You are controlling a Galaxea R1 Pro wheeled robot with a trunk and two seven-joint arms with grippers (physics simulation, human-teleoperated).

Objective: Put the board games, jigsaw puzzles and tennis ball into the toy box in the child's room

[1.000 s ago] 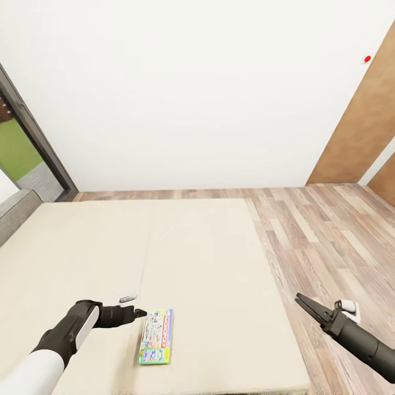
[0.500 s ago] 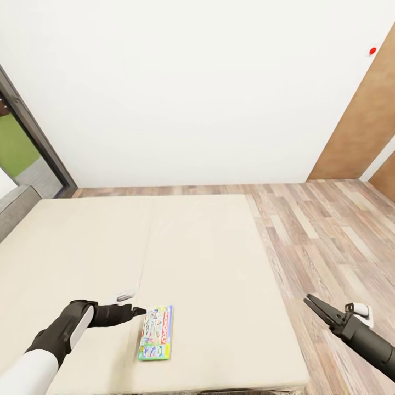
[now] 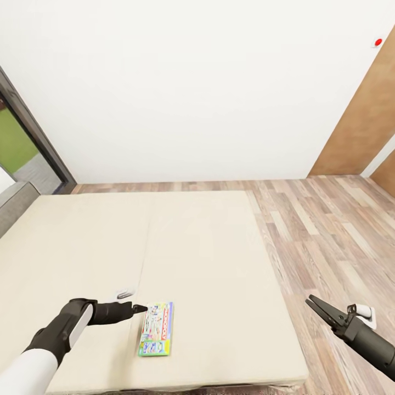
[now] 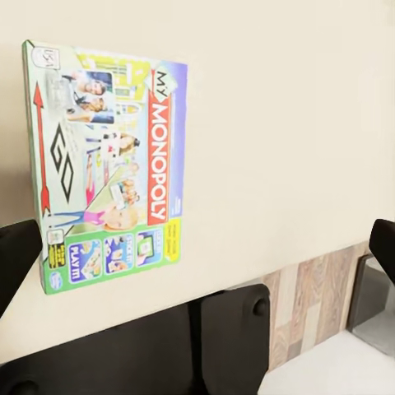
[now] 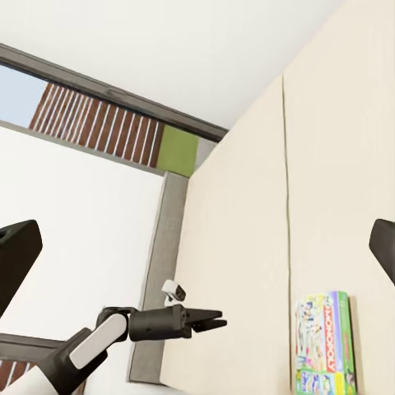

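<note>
1. One flat, colourful "My Monopoly" board game box [image 3: 156, 328] lying face up on the wide beige mattress of the bed [image 3: 219, 263], near the bed's front edge, close to the robot.
2. Black left gripper [image 3: 141, 309] reaching in low from the left, tips just beside the box's upper left corner; touching or not – can't tell from the head view.
3. Left jaws: look near-together in the head view, but the left wrist view shows dark fingertips [image 4: 16, 263] set wide at both edges of frame w/ the box [image 4: 107, 164] between them – so judged apart, nothing gripped.
4. Black right gripper [image 3: 314, 303] held out over the pale wood plank floor [image 3: 329, 230], well apart from bed and box; jaws spread in a V, empty.
5. Small white-grey object [image 3: 125, 293] on the mattress just behind the left arm – too small to identify.
6. Progress, as a judgement: early. Box not yet picked up, no second game seen on the bed here, table and toy box out of frame. Left to do: grasp this box, carry to toy box, then remaining games, puzzles, tennis ball.
</note>
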